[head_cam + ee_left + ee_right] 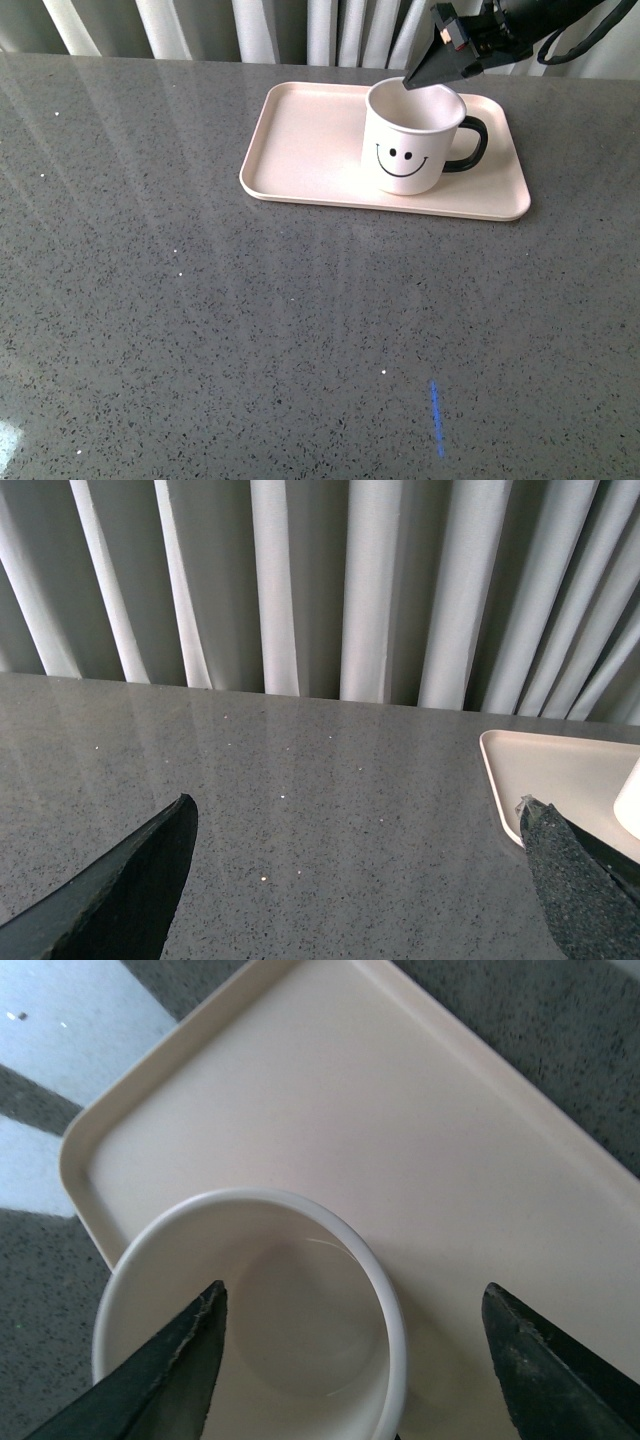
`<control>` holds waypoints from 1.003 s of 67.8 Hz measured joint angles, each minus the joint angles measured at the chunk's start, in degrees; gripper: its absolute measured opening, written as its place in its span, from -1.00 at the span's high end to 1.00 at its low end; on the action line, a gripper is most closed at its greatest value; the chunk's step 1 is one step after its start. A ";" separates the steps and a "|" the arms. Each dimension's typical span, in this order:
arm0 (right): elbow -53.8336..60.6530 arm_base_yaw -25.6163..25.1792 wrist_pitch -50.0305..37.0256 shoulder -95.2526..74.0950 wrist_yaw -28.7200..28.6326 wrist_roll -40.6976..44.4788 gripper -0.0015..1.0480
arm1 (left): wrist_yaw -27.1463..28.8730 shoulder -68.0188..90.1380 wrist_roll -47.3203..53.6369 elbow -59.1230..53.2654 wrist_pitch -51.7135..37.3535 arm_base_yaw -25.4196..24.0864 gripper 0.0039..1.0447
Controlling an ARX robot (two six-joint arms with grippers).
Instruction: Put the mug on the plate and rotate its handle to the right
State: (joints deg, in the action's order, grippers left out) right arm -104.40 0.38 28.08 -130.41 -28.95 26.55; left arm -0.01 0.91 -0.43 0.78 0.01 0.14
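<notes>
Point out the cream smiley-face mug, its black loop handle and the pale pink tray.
Cream smiley-face mug (405, 150): front view, printed side.
Black loop handle (478, 145): front view, outer curve.
Pale pink tray (300, 140): front view, bare floor.

I count one mug (412, 135), with one black handle (470, 144) and one smiley face printed on its side. One plate (300, 150) lies under it. There is one grey table (200, 330), and on it one short blue mark (437, 419). Of my two grippers, one (437, 62) shows in the front view.
</notes>
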 joint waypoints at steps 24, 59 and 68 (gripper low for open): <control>14.53 -0.24 -24.20 12.55 10.25 -9.03 -0.64 | -0.02 0.00 0.00 0.00 0.00 0.00 -0.83; 74.49 -0.42 -87.97 39.74 28.76 -25.92 0.97 | 0.00 0.00 0.00 0.00 0.02 0.00 -0.83; 80.87 -0.46 -89.05 45.51 29.00 -25.94 0.97 | 0.00 0.00 0.00 0.00 0.02 0.00 -0.83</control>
State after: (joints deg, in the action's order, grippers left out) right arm -23.53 -0.08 -60.97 -84.90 0.05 0.60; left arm -0.01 0.91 -0.43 0.78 0.03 0.14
